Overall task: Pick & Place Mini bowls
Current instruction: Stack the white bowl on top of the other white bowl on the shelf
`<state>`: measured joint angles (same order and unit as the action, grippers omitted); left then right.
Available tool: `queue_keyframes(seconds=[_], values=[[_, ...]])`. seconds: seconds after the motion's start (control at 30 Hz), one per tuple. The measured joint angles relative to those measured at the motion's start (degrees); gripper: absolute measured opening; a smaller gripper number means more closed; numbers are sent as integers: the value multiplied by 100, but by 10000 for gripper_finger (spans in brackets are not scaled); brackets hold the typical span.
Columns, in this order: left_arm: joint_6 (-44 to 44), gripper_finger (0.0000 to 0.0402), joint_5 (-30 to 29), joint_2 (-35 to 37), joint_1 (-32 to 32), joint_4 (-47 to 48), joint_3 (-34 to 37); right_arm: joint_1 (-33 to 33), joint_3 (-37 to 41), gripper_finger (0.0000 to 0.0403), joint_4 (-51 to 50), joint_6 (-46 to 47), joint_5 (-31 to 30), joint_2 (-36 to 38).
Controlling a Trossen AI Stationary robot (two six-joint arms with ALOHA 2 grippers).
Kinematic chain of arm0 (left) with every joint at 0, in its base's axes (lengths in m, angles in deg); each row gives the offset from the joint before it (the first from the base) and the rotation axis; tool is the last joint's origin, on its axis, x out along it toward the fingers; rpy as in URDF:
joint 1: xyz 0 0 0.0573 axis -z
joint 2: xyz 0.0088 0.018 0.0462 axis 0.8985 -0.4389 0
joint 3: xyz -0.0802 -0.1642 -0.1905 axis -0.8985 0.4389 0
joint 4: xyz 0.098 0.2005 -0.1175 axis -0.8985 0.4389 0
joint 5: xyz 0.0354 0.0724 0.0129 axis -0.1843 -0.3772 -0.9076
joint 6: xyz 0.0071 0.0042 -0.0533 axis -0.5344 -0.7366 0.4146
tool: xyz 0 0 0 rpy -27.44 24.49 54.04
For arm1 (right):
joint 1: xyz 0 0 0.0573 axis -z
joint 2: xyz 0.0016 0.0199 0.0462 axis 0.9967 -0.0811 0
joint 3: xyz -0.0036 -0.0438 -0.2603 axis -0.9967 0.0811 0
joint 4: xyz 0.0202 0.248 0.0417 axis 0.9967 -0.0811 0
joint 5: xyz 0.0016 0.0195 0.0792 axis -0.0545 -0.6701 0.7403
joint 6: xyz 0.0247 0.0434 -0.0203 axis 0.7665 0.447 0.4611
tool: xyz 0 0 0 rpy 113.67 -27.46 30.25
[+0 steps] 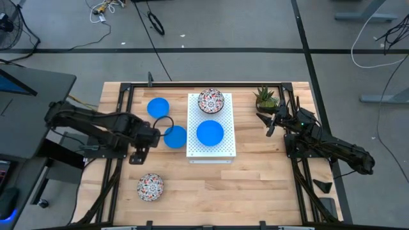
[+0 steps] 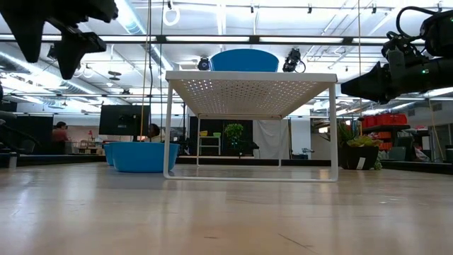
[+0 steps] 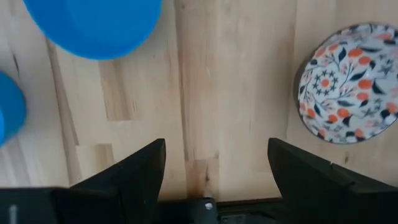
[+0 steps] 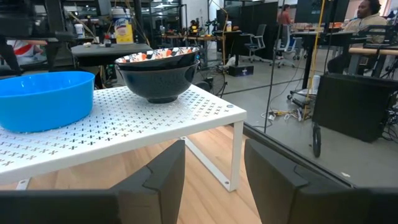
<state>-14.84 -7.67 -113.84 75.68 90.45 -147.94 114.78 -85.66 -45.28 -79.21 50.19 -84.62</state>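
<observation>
Three bright blue mini bowls show in the high view: one [image 1: 209, 132] on the white perforated board [image 1: 223, 148], two [image 1: 158, 107] [image 1: 174, 136] on the table left of it. A floral bowl [image 1: 211, 101] stands on the board's far end, dark outside in the right wrist view [image 4: 158, 74]. Another floral bowl [image 1: 150, 186] sits near the table's front edge. My left gripper [image 1: 137, 156] [image 3: 214, 168] is open, raised over bare wood between the nearer blue bowl [image 3: 93, 25] and that floral bowl [image 3: 348, 84]. My right gripper [image 1: 264, 124] [image 4: 214, 177] is open, right of the board, facing it.
The board is a raised shelf on thin legs [image 2: 168, 127], with open space beneath. A small green potted plant [image 1: 265, 97] stands by the far right corner, close to my right arm. Bare wood lies in front of the board. People and desks show in the room beyond.
</observation>
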Motion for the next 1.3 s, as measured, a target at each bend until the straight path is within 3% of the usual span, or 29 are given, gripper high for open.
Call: queue_keyframes(seconds=[0.17, 0.4, 1.3], values=[[72, 288, -222, 0, 398, -1, 0, -1, 0, 169, 0, 0, 0, 0], [1048, 288, -538, -33, 972, -2, 0, 0, 0, 169, -1, 0, 0, 0], [4719, 288, -301, -1079, 2506, -717, 3, 0, 0, 169, -2, 0, 0, 0]])
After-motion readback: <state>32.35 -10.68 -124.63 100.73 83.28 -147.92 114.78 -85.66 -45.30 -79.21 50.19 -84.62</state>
